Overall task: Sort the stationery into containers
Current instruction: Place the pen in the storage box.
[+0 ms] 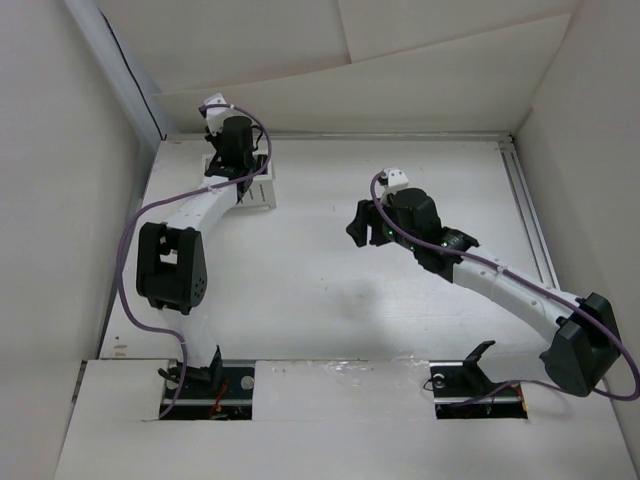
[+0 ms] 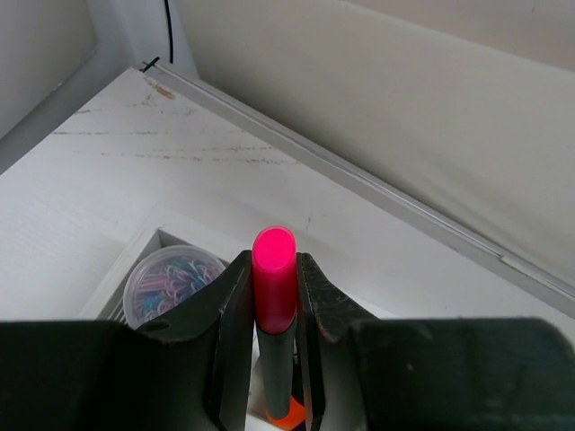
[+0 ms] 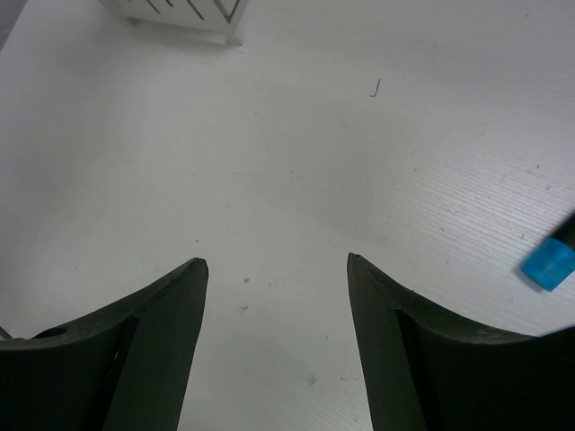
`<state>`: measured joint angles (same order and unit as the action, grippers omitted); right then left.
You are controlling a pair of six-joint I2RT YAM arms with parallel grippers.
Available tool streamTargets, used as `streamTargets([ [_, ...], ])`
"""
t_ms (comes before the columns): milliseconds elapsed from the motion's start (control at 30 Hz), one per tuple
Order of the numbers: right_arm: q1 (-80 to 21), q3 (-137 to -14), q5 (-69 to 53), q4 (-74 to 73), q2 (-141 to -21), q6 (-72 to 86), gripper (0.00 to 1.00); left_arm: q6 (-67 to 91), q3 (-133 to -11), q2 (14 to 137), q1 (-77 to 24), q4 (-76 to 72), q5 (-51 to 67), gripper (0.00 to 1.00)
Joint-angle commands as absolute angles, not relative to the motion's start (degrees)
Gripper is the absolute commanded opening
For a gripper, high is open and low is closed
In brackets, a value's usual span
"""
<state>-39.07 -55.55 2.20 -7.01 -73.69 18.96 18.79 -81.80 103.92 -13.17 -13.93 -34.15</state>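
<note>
Left wrist view shows the left claw (image 2: 273, 301) pinching a pink-capped highlighter (image 2: 274, 256) upright above the white box (image 2: 121, 274), which sits toward ten o'clock on the table (image 1: 330, 300) in the top view. A round clear tub (image 2: 172, 278) of coloured clips fills the compartment at nine o'clock of the pen, and an orange cap (image 2: 289, 415) peeks out directly below it. The step in hand looks like the drop: next, the claw should lower slightly and let go over the orange-cap side. The right claw (image 3: 277, 260) hangs spread over the table, with a blue cap (image 3: 550, 262) at its three o'clock, probably its next pick.
</note>
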Motion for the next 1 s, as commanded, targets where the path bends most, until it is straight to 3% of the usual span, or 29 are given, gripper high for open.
streamTargets([
  [0,-38.94,-55.81,4.31,-4.39,-73.65,19.6,0.7,17.49,-82.45,103.18,-13.54,-18.54,-35.6,0.11],
  [533,-34.72,-54.67,4.83,-4.39,-73.13,21.18,0.71,15.91,-79.89,106.0,-15.91,-22.15,-36.12,0.16],
  [733,-33.58,-54.67,6.41,-4.39,-73.82,22.24,0.74,15.91,-77.97,104.77,-15.91,-22.67,-36.12,0.36],
  [967,-30.33,-53.62,7.47,-4.39,-74.36,23.99,0.79,17.14,-77.34,102.13,-15.91,-23.2,-32.53,0.42],
])
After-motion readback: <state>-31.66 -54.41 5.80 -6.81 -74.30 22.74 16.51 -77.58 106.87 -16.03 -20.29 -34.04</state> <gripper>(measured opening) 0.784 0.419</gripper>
